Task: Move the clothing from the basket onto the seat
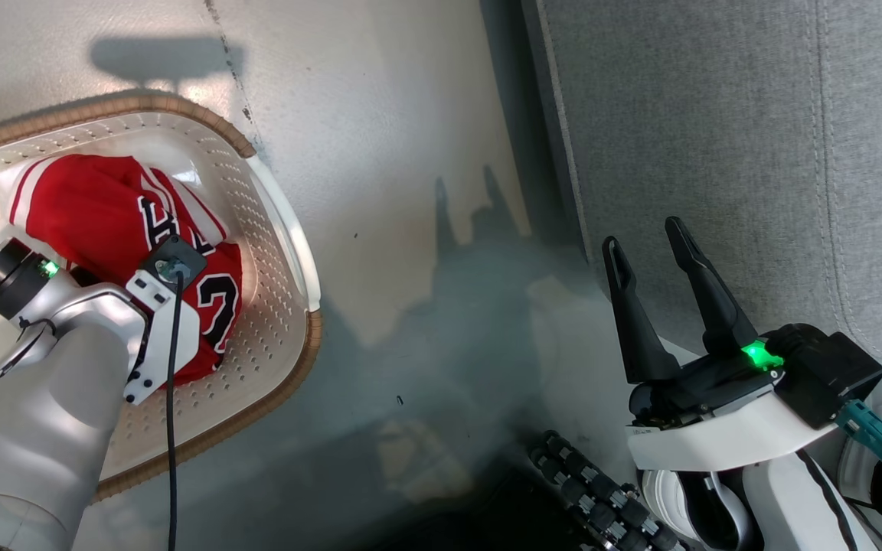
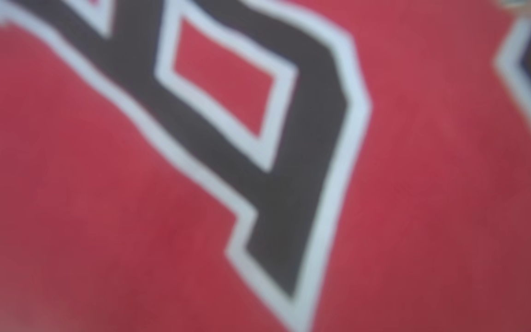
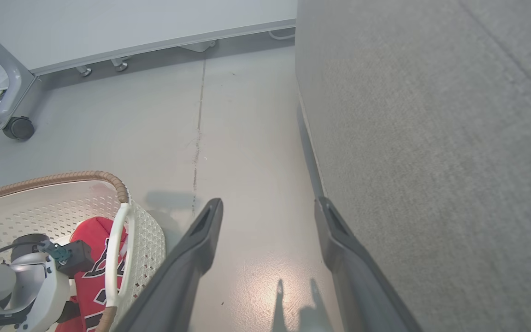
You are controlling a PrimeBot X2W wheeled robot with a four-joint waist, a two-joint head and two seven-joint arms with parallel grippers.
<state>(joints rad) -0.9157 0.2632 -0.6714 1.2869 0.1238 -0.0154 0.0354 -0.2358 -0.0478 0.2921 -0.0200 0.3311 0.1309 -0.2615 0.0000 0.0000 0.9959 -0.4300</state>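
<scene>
**Surface and room.** The floor is smooth grey with a dull sheen, and a thin dark seam runs along it. In the right wrist view, a white panel stands along the top edge on small feet. A grey frame on a black caster occupies the upper left.

**Task items.** The seat, in grey woven fabric with a stitched seam, covers the upper right of the head view. The basket stands on the floor at the left, well apart from the seat. The clothing lies bunched inside the basket.

**Writing.** The red cloth carries black characters outlined in white. A "2" can be read. The letters above it are folded and illegible. The left wrist view shows one blurred character at close range.

**Grippers.** The left arm reaches into the basket, with its wrist over the clothing. The left gripper's fingers are behind the wrist housing and spread wide. Contact with the cloth cannot be determined. The right gripper sits at the lower right, over the floor beside the seat edge. Its fingers are apart and empty.
</scene>
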